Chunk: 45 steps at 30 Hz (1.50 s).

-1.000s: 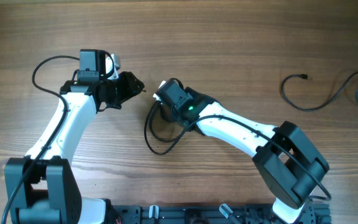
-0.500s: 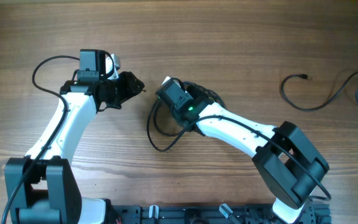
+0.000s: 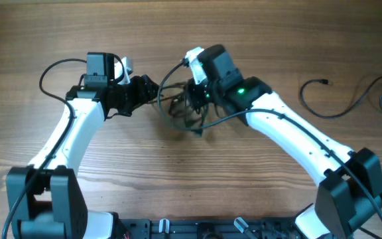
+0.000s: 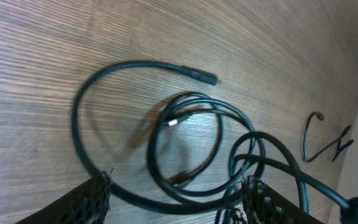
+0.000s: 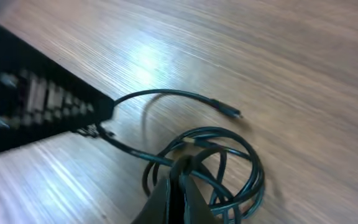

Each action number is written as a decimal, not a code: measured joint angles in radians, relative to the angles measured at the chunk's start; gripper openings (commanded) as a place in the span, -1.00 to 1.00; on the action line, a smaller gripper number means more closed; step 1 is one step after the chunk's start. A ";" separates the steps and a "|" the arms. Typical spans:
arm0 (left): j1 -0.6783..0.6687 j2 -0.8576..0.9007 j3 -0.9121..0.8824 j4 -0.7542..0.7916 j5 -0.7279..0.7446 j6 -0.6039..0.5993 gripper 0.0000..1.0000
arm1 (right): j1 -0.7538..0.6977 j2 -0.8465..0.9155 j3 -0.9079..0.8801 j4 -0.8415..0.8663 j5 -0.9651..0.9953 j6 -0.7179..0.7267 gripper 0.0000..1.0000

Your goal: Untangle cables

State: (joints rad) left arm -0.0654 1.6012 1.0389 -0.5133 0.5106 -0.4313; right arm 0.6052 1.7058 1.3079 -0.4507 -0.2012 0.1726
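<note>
The cables are a loose coil of thin black cords, hanging just above the wooden table between the two arms. My right gripper is shut on a bunch of strands at the top of the coil, with its jaws pinched together. My left gripper is open right beside the coil on its left. One strand crosses between its fingers. A free plug end hangs above the wood beyond the loops.
Another black cable lies loose at the table's right edge, also visible in the left wrist view. The left arm's own thicker wire loops out at the left. In the right wrist view the left gripper's dark body sits close at upper left.
The right gripper has shut on the coil and raised it toward the back, off the table. The left gripper's fingers have spread wider and sit closer to the coil.
</note>
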 measured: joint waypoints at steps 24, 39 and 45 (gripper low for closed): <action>-0.143 0.346 0.047 0.096 -0.031 -0.161 -0.55 | -0.426 0.000 0.000 0.330 -0.601 0.363 -0.91; -0.160 0.078 0.108 0.119 -0.042 0.565 0.21 | -0.414 0.000 0.000 0.313 -0.649 0.373 -0.91; -0.240 0.078 0.105 0.270 -0.035 0.710 0.79 | -0.414 0.000 0.000 0.306 -0.649 0.373 -0.91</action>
State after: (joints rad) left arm -0.3050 1.6791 1.1442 -0.2428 0.4755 0.2783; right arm 0.1909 1.7061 1.3075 -0.1444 -0.8497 0.5461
